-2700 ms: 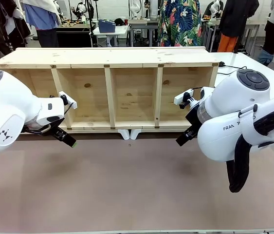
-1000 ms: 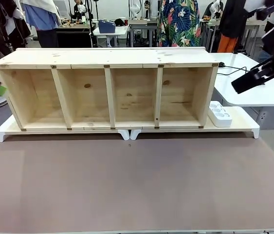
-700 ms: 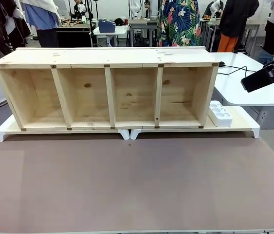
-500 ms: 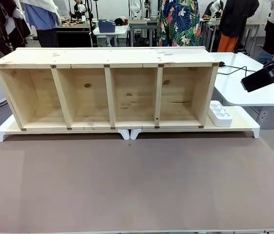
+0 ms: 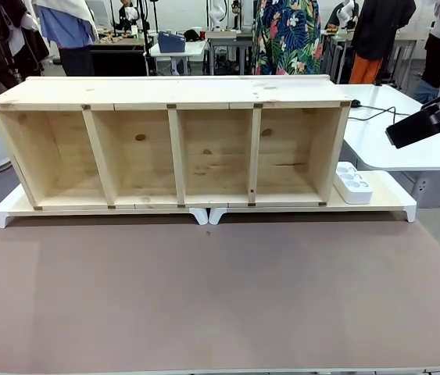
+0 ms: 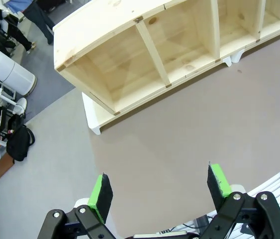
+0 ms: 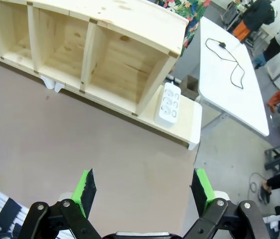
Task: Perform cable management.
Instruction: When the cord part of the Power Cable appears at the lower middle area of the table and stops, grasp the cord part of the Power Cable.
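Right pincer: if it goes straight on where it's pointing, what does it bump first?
Probably the flat brown tabletop, short of the white plastic power strip. Nothing else lies ahead of the open right pincer, though depth is unclear.

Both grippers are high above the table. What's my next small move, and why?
Probably swing the right gripper toward the cable. It lies loose on the white side table, past the power strip. That gripper is open and holds nothing.
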